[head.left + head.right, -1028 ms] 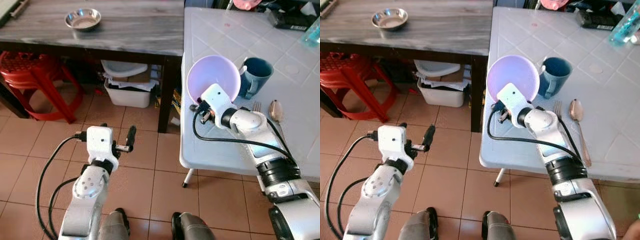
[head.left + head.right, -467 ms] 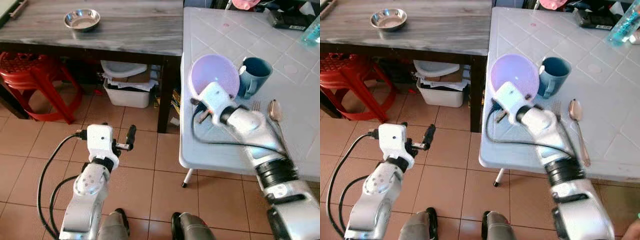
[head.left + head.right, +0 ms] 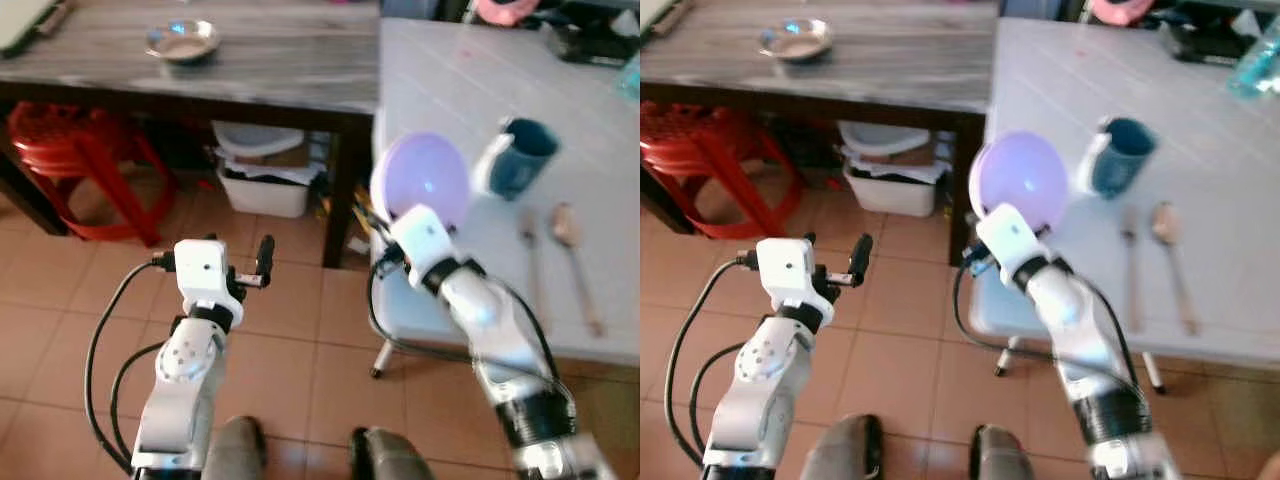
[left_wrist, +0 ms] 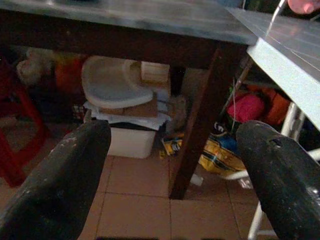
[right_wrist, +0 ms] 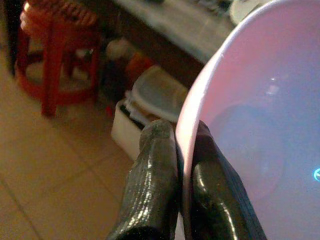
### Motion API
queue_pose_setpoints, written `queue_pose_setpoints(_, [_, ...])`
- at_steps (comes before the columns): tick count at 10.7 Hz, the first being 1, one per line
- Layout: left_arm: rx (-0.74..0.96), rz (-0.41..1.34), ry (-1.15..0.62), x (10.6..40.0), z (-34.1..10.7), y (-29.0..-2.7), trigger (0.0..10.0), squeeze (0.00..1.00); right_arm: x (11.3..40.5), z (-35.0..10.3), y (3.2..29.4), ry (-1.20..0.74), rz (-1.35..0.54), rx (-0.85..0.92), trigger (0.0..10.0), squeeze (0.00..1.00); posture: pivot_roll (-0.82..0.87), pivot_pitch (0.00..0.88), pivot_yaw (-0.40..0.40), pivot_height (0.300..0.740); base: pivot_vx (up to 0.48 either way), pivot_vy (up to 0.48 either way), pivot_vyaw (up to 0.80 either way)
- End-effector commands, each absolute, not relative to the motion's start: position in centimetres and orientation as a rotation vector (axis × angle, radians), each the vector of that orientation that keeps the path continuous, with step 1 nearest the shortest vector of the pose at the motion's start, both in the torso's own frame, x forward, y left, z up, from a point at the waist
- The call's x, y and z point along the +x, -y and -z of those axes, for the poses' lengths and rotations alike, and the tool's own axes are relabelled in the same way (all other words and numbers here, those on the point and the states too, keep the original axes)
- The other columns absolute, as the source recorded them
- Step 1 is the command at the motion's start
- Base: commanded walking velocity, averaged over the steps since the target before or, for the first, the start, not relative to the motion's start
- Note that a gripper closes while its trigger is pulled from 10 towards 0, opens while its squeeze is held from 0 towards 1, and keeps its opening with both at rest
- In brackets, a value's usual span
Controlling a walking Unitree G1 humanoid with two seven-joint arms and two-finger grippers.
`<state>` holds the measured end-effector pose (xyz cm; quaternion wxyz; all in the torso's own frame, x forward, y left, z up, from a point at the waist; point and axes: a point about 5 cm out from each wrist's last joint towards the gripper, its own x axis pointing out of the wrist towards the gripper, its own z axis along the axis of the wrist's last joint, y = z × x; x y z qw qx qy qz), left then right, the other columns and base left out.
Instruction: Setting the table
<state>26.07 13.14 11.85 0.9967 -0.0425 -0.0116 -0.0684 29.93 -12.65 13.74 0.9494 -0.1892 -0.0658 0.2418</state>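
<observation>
Bowl: one lilac bowl (image 3: pixel 421 181), tipped up on edge, lifted at the near left corner of the white surface (image 3: pixel 600 130), partly past its edge over the floor.
Red stool: one (image 3: pixel 75 160), far left, under the dark surface (image 3: pixel 280 60).
Steel dish: one (image 3: pixel 182 40), on the dark surface, well apart from the lilac bowl.
Left gripper: (image 3: pixel 262 262) held at about table-top height over the tiled floor (image 3: pixel 60 330), in front of the dark surface; jaws spread wide with nothing between them; both fingers (image 4: pixel 60 180) frame the gap in the left wrist view.
Bin: one white bin (image 3: pixel 262 185) with a lid (image 4: pixel 112 82) and cardboard piled on top, under the dark surface.
Right gripper: (image 5: pixel 181 165) jaws clamped on the lilac bowl's rim, one finger outside the wall, one inside; fingers (image 5: pixel 155 185) close together with the rim between.
Mug: one blue mug (image 3: pixel 520 155) on the white surface, just right of the lilac bowl; touching or not, can't tell.
Fork: one (image 3: pixel 530 255), on the white surface in front of the mug, lying lengthwise.
Spoon: one (image 3: pixel 575 250), just right of the fork, parallel to it.
Clutter: dark object and a pink item at the white surface's far edge, too blurred to identify.
</observation>
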Motion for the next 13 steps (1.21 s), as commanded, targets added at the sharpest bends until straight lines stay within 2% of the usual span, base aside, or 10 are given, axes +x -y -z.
queue_pose_setpoints(1, [-0.083,0.105,0.031,26.0,-11.7,-14.0,10.0,0.0,29.2,-15.8,11.7,0.263,-0.481,-0.332,10.0,0.0,-0.03,0.147,-0.034,0.74,0.0,0.461,0.0])
queue_pose_setpoints(2, [-0.097,0.083,0.04,26.1,-11.8,-14.4,10.0,0.0,28.8,-16.9,11.6,0.311,-0.428,-0.289,10.0,0.0,-0.04,0.145,-0.03,0.74,0.0,0.458,0.0])
queue_pose_setpoints(4, [-0.115,0.103,0.082,26.5,-12.5,-14.1,10.0,0.0,28.1,-16.4,11.8,0.295,-0.4,-0.317,10.0,0.0,-0.04,0.138,-0.03,0.74,0.139,0.416,0.0])
queue_pose_setpoints(5, [-0.118,0.098,0.089,26.7,-12.8,-14.1,10.0,0.0,28.1,-16.3,12.2,0.282,-0.359,-0.29,10.0,0.0,-0.04,0.134,-0.031,0.74,0.337,0.341,0.0])
queue_pose_setpoints(6, [-0.115,0.078,0.105,26.9,-13.1,-14.3,10.0,0.0,28.2,-16.1,13.3,0.274,-0.261,-0.339,10.0,0.0,-0.04,0.127,-0.03,0.74,0.398,0.27,0.0])
queue_pose_setpoints(9, [-0.096,0.105,0.121,26.8,-13.2,-14.0,10.0,0.0,28.4,-15.4,13.9,0.227,-0.192,-0.347,10.0,0.0,-0.04,0.131,-0.021,0.74,0.456,0.0,0.0])
queue_pose_setpoints(10, [-0.109,0.1,0.122,26.9,-13.4,-14.1,10.0,0.0,28.1,-15.2,13.3,0.211,-0.287,-0.294,10.0,0.0,-0.05,0.133,-0.015,0.74,0.48,0.0,0.0])
queue_pose_setpoints(11, [-0.126,0.103,0.128,27.1,-13.6,-14.0,10.0,0.0,27.9,-15.0,13.3,0.201,-0.288,-0.255,10.0,0.0,-0.05,0.133,-0.015,0.74,0.48,0.0,0.0])
queue_pose_setpoints(13, [-0.131,0.099,0.12,27.1,-13.5,-14.1,10.0,0.0,27.8,-14.9,13.2,0.202,-0.282,-0.284,10.0,0.0,-0.05,0.141,-0.015,0.74,0.394,0.159,0.0])
